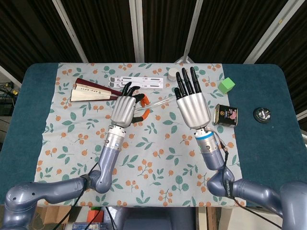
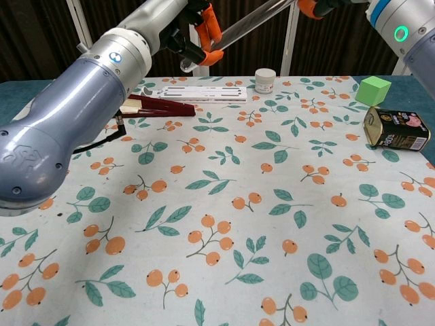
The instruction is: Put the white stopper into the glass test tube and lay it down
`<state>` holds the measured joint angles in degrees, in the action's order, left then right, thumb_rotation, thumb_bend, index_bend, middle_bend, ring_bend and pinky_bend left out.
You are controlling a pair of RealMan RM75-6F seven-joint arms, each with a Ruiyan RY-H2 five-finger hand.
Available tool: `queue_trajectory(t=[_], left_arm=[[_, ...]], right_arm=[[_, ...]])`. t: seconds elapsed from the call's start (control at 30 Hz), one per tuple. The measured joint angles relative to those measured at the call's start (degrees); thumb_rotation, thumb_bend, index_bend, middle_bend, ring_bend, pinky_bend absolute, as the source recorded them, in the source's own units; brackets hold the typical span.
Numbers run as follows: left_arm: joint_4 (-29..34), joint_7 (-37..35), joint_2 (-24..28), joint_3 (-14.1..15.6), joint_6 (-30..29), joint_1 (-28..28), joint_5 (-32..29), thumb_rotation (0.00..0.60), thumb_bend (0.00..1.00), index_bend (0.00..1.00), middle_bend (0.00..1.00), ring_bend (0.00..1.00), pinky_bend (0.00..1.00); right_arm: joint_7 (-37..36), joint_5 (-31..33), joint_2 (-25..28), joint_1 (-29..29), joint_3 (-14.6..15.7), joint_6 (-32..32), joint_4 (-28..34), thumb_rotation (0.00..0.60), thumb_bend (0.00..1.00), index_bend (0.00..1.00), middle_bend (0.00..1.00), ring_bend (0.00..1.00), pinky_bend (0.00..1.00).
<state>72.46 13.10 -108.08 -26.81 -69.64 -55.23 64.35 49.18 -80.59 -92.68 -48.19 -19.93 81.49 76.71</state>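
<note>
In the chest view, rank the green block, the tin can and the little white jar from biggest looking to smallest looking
1. tin can
2. green block
3. white jar
The jar stands farther back, so its true size against the block is unsure.

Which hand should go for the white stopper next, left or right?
Right, probably. The right hand is opening, while the left hand pinches the glass test tube in the air.

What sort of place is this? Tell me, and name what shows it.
Probably a robot test or data-collection bench: a padded table under a leaf-print cloth, with unrelated props, like a tin can and green block.
</note>
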Motion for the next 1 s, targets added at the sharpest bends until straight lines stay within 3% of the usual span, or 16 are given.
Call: queue_trajectory(t=[0.37,0.67,1.0], left_arm=[[-0.25,-0.05,-0.5,-0.44,-0.35,-0.44,-0.14,0.6,0.6,0.64,0.66,0.18,0.0],[0.13,-0.18,0.48,0.57,-0.69,0.8,0.07,0.6,0.6,0.64,0.66,0.18,0.0],[2.43,-0.78,4.62,3.12,-1.6,4.61,1.16,0.6,0.6,0.64,0.66,0.18,0.0]], right_arm=[[0.44,0.51,0.68,0.59,0.17,-0.23,1.09,0.6,0.42,0.07,0.09,0.0,0.0],[1.23,2.66,1.34,1.78,0.14,-0.64,2.18,0.6,0.42,0.01,0.05,0.0,0.0],[1.11,4.73,3.44,4.28,0.17,0.18,3.54,0.6,0.42,0.0,0.04,0.0,0.0]])
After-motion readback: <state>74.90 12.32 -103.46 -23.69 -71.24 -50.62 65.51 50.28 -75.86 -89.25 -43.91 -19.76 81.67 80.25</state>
